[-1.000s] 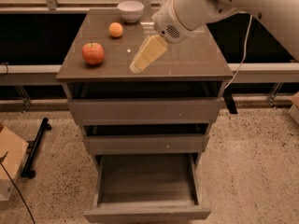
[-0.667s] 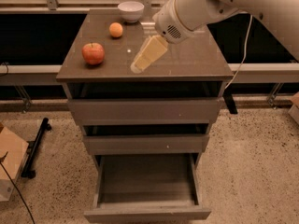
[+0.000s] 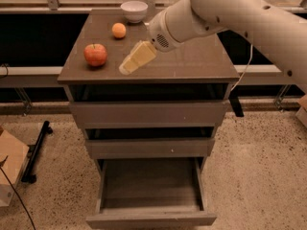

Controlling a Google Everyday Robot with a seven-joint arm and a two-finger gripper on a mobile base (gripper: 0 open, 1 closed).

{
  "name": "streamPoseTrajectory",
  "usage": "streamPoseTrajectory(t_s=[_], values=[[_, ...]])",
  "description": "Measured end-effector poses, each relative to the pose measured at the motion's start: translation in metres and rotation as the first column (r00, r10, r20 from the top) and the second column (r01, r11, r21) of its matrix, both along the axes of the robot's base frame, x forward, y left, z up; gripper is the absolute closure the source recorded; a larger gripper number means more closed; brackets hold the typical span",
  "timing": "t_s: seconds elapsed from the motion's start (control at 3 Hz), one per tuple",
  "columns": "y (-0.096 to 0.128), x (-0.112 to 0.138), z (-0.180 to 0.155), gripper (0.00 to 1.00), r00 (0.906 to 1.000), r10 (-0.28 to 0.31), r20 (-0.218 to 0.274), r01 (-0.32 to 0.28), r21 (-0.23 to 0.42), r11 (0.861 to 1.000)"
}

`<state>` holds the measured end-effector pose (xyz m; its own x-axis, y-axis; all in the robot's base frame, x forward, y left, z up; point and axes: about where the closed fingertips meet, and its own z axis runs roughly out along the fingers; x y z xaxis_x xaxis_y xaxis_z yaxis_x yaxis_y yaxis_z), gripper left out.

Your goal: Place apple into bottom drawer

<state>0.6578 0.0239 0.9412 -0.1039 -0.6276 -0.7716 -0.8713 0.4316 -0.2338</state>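
The red apple sits on the left part of the cabinet top. My gripper is cream-coloured and hangs low over the top, a short way right of the apple and pointing down-left toward it; it holds nothing that I can see. The white arm comes in from the upper right. The bottom drawer is pulled out toward me and its tray is empty. The two drawers above it are shut or nearly shut.
A small orange fruit and a white bowl stand at the back of the cabinet top. A cardboard box and a black stand lie on the speckled floor at left. A rail runs behind the cabinet.
My gripper has moved a little to the left, closer to the apple. The apple, orange fruit and drawers have not moved.
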Motion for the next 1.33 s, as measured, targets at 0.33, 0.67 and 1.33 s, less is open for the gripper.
streamPoseTrajectory(t_s=[0.33,0.67,1.33], values=[[0.034,0.030,-0.019,0.00,1.0000,-0.005,-0.003,0.005,0.068,0.998],[0.065,0.057,-0.038,0.00,0.9998,0.006,-0.016,-0.004,0.119,0.993],[0.136,0.104,-0.075,0.00,0.9949,0.083,-0.058,-0.071,0.183,0.980]])
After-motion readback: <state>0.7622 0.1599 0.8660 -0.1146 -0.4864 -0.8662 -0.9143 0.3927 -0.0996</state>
